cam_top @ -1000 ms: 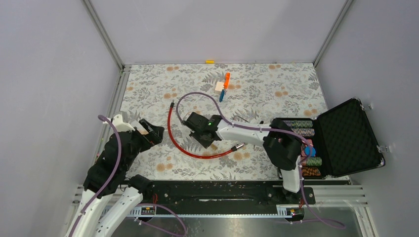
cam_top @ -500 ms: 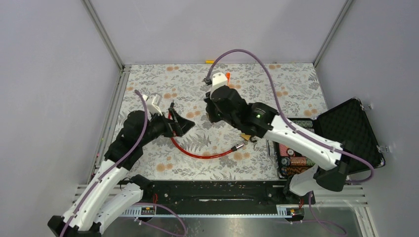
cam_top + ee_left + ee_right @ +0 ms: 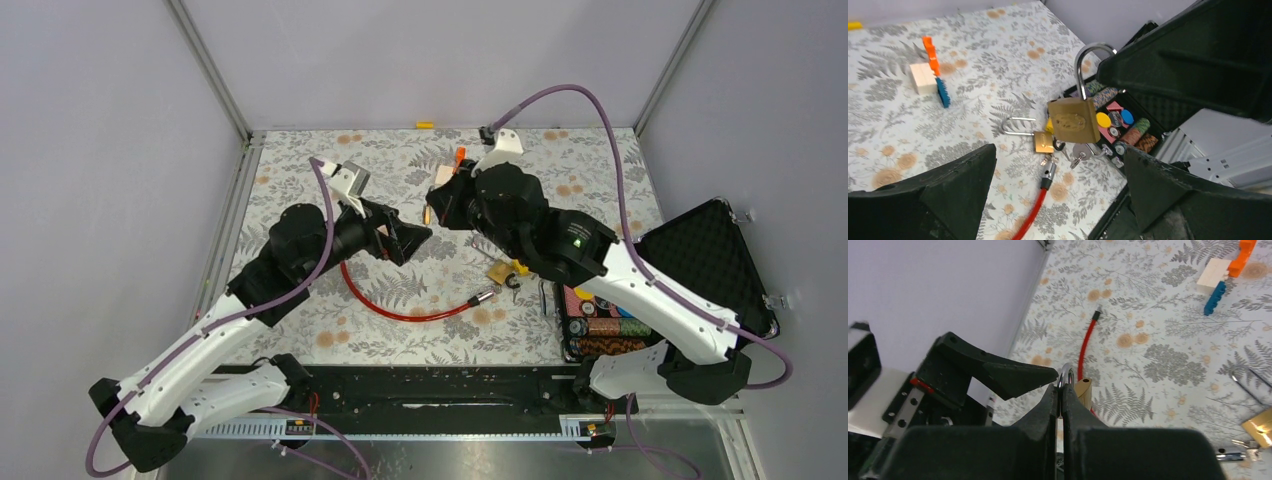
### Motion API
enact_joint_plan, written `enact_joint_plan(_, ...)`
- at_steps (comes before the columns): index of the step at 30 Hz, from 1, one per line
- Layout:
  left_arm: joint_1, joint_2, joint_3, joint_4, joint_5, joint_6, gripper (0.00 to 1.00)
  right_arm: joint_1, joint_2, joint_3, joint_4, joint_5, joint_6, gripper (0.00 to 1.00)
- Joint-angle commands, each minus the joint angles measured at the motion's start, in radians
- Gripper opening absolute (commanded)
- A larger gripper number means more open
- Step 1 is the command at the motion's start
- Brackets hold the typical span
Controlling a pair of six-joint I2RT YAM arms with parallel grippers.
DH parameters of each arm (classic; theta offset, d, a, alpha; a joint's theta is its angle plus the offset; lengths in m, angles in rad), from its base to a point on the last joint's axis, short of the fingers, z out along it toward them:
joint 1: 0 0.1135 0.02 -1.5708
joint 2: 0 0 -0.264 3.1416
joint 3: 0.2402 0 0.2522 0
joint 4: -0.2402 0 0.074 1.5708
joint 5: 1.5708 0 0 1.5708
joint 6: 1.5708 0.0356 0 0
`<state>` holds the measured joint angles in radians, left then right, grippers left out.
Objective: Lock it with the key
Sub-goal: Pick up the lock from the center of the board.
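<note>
From above, the left gripper (image 3: 412, 238) stood wide open at frame centre, facing the right gripper (image 3: 436, 210), which was clamped on a brass padlock (image 3: 428, 214). A second padlock (image 3: 497, 272) with keys (image 3: 513, 283) lay lower right of them, beside the end of the red cable (image 3: 420, 318). In the left wrist view the brass padlock (image 3: 1074, 120) hung at centre by its shackle (image 3: 1077, 75). In the right wrist view, shut fingers (image 3: 1048, 410) pinched that shackle mid-frame.

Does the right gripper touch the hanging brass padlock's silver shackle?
Touching. Right wrist view: the right gripper, shut, pinches the silver shackle of the brass padlock.
</note>
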<state>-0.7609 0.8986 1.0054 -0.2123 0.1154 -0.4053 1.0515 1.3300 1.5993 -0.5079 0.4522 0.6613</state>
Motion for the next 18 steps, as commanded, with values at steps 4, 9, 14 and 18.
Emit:
enact_joint_plan(4,-0.043,-0.023,0.033,0.149,-0.102,0.105,0.97,-0.057,-0.079,-0.028,0.167,-0.055,0.213,0.00)
enact_joint_plan(9,-0.055,-0.008,0.050,0.205,-0.108,0.121,0.96,-0.101,-0.096,-0.053,0.190,-0.104,0.274,0.00)
enact_joint_plan(14,-0.092,0.038,0.066,0.279,-0.161,0.176,0.94,-0.147,-0.103,-0.087,0.213,-0.162,0.343,0.00)
enact_joint_plan(18,-0.107,0.072,0.085,0.302,-0.206,0.195,0.82,-0.176,-0.115,-0.112,0.232,-0.209,0.382,0.00)
